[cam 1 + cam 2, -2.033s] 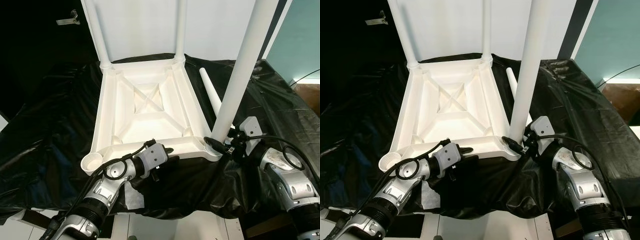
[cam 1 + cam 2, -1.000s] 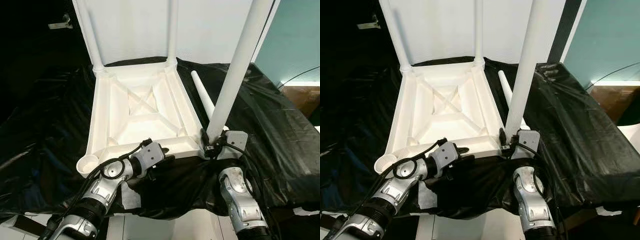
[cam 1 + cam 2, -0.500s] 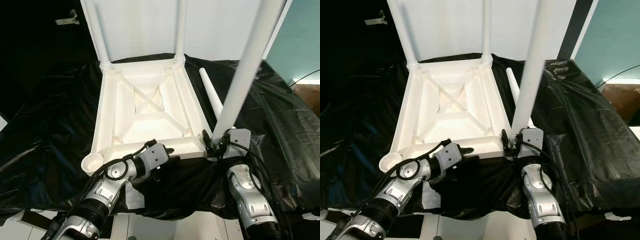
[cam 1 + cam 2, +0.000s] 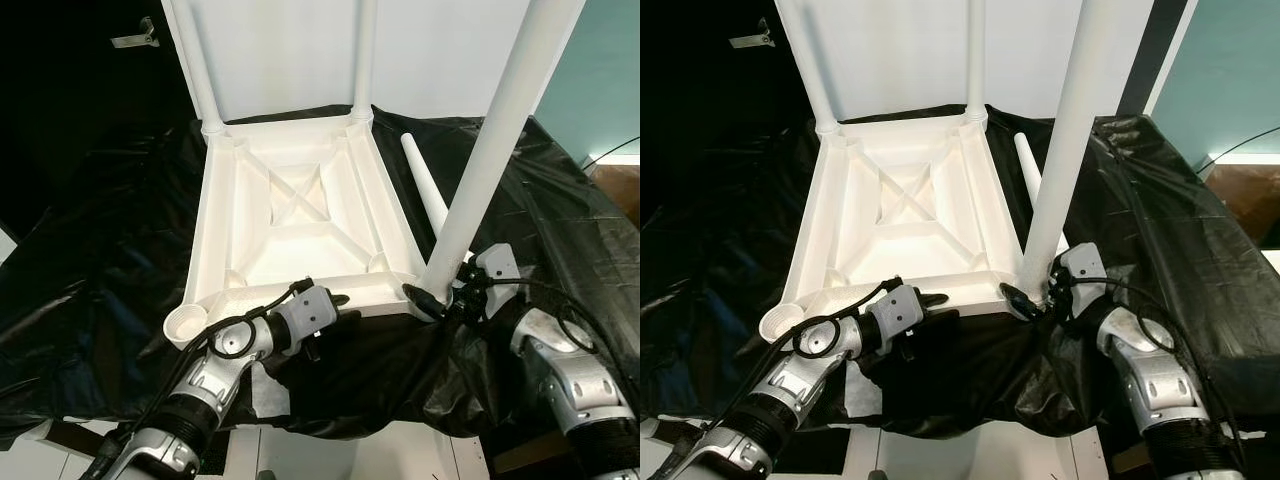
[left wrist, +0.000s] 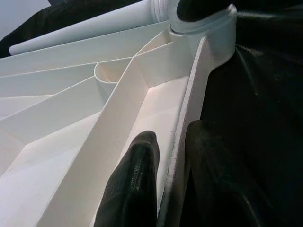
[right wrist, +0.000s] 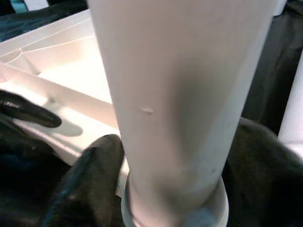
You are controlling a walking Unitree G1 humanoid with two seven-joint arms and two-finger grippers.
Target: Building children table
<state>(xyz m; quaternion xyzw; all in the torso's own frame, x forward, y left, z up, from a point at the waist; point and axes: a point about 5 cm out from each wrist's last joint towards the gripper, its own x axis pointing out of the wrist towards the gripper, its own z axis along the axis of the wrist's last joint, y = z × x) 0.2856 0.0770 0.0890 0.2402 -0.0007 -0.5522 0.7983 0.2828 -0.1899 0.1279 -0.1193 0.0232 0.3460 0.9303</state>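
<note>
A white plastic children's table top (image 4: 300, 215) lies upside down on a worktop (image 4: 110, 260) draped in black plastic sheeting, its ribbed underside facing up. Two white legs stand upright in the far corner sockets: one at the far left (image 4: 195, 70) and one at the far right (image 4: 363, 60). A third leg (image 4: 490, 150) stands in the near right corner socket, leaning slightly to the right as it rises. The near left corner socket (image 4: 186, 325) is an open round cup with no leg in it. A fourth leg (image 4: 422, 185) lies loose on the black sheeting just beside the right edge of the table top, behind the standing near leg.

The left end effector (image 4: 335, 308) is at the near rim of the table top. In the left wrist view its two black fingers (image 5: 135, 184) are closed on that rim, one inside the tray and one outside against the sheeting.

The right end effector (image 4: 437, 296) is at the base of the near right leg, where the leg meets its socket. In the right wrist view one black finger (image 6: 87, 182) presses against the left side of the leg's base and the other sits on the far side, so the leg is clamped between them.

A white wall rises behind the worktop, and a teal wall (image 4: 610, 80) shows at the far right.
</note>
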